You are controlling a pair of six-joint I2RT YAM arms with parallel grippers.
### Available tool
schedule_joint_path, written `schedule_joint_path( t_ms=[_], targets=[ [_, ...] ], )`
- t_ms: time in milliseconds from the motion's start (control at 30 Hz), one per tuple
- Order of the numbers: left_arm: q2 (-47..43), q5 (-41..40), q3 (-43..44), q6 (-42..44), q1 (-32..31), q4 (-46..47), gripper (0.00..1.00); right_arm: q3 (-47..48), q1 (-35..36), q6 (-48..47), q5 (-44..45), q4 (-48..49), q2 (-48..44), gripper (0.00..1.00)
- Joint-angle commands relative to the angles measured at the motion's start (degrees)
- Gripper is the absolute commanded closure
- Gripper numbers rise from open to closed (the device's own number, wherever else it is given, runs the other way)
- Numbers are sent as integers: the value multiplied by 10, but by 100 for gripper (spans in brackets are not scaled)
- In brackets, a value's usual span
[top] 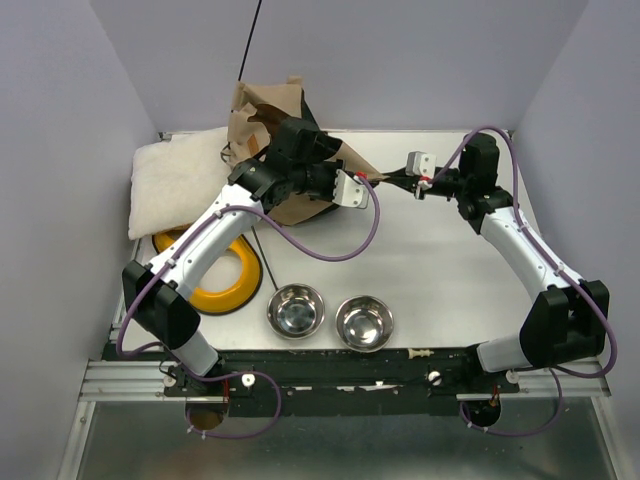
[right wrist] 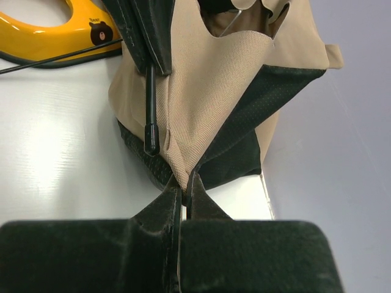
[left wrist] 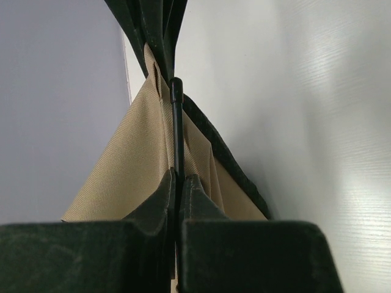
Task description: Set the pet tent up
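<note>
The pet tent (top: pixel 265 110) is a slumped heap of tan fabric with black trim at the back of the table, and a thin black pole (top: pixel 250 40) sticks up from it. My left gripper (top: pixel 362 182) is shut on another black pole (left wrist: pixel 176 134) that lies against the tan fabric (left wrist: pixel 128 171); in its own wrist view the left gripper (left wrist: pixel 179 177) has the rod squeezed between both fingers. That pole's capped tip (right wrist: pixel 151 143) hangs just above my right gripper (right wrist: pixel 185 183), which is shut on a tan corner of the tent (right wrist: pixel 220 79) beside black mesh. In the top view my right gripper (top: pixel 390 180) faces left.
A cream fluffy cushion (top: pixel 180 180) lies at the back left, partly over a yellow ring (top: pixel 225 280) with a black cord across it. Two steel bowls (top: pixel 296 310) (top: pixel 364 322) stand near the front edge. Purple walls close in the back and both sides.
</note>
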Motion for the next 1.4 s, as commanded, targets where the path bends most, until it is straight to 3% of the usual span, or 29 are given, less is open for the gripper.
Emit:
schedule_joint_path(
  t_ms=[0,700,1367],
  targets=[
    [-4,-110,-19,8,26,-50,100,17,-9,2,-10,-26,-3,99],
    [-6,-60,25,-40,35,-54,100,-17,-9,-62,-3,-31,-19,99],
    [14,-89,32,-46,34,-49,100,-13,-9,-73,-17,-48,-26,100]
  ],
)
